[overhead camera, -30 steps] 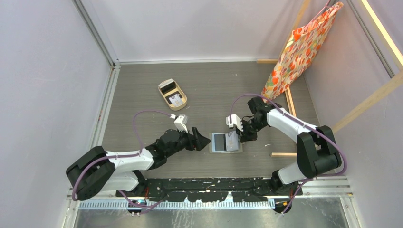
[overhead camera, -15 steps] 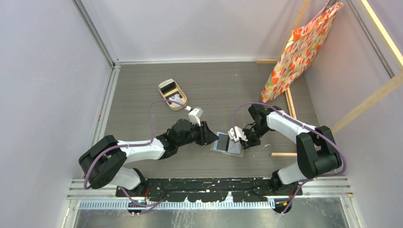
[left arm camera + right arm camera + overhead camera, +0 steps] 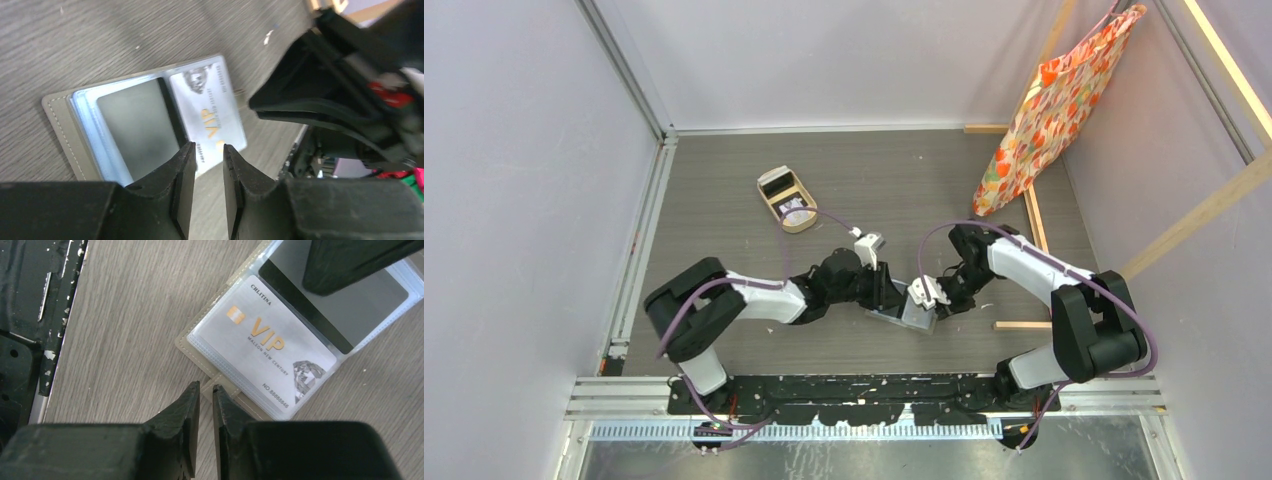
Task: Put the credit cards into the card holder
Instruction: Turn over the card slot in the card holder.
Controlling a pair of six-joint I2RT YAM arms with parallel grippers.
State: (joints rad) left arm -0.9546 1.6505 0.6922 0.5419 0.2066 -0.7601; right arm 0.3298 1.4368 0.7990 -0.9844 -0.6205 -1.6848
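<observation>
The card holder (image 3: 905, 316) lies open on the table between both arms. A silver VIP credit card (image 3: 265, 340) sits in one clear sleeve, and a dark grey card (image 3: 135, 130) in the sleeve beside it. My left gripper (image 3: 208, 146) hovers over the sleeves, its jaws a narrow gap apart with nothing between them. My right gripper (image 3: 206, 386) is at the holder's snap tab (image 3: 225, 386). Its jaws stand slightly apart, with the tab just past the tips. Other credit cards (image 3: 796, 210) lie in the tan tray.
The tan oval tray (image 3: 769, 205) stands at the back left of the table. A floral bag (image 3: 1054, 100) hangs on a wooden frame at the back right. A wooden slat (image 3: 1022, 325) lies to the right of the card holder.
My left arm has swung right to the card holder and its jaws have narrowed. My right gripper has come down onto the holder's edge and its jaws have parted a little.
</observation>
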